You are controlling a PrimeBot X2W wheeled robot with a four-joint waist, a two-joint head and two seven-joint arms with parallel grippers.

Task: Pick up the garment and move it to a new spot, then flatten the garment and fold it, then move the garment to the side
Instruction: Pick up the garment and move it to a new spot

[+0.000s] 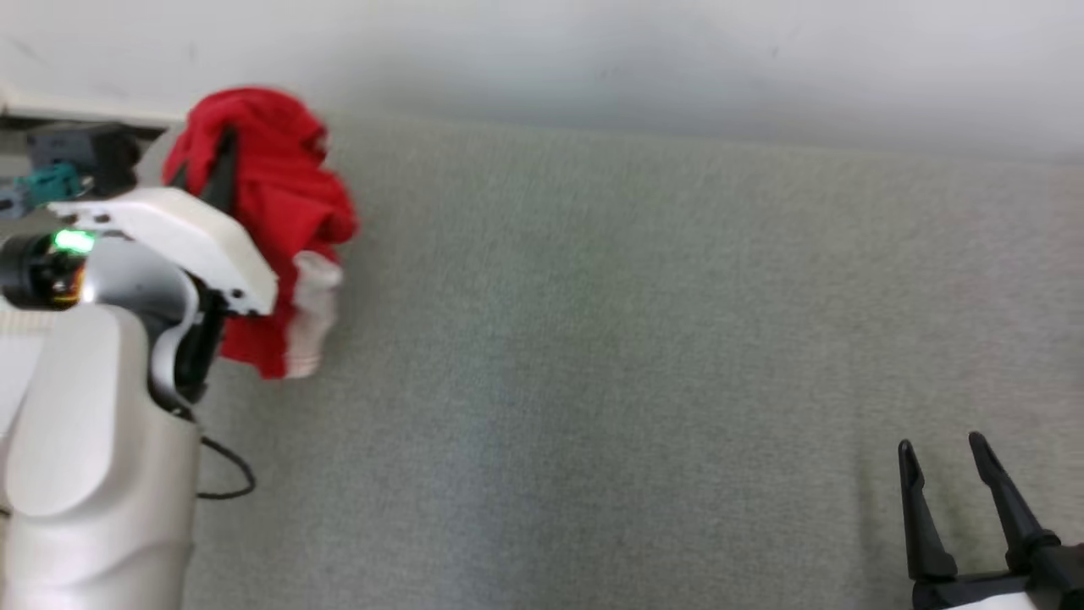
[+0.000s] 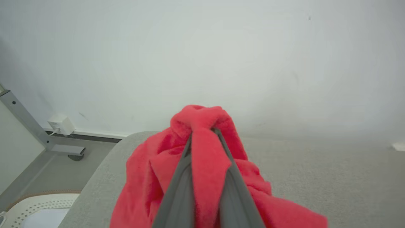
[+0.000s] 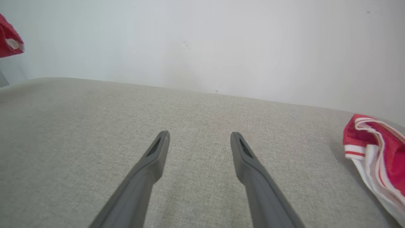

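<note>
The left end effector (image 2: 204,131) is clamped narrow on a fold of the red garment (image 1: 279,203), with cloth squeezed between the two fingers and bulging over their tips. The grip sits at the top of the bunch so that the rest of the fabric, including a white band, drapes down under its own weight. That suits a lift-and-carry rather than a drag. The garment is at the far left corner of the grey padded surface (image 1: 593,339), near the pale wall (image 1: 542,51). I cannot tell whether its lower end touches the padding.

The right end effector (image 1: 942,440) hovers low at the near right with its fingers spread wide and nothing between them. It is probably kept out of the way until flattening needs a second hand. A second red-and-white garment (image 3: 379,148) lies folded at the right, well apart from the carried one.
</note>
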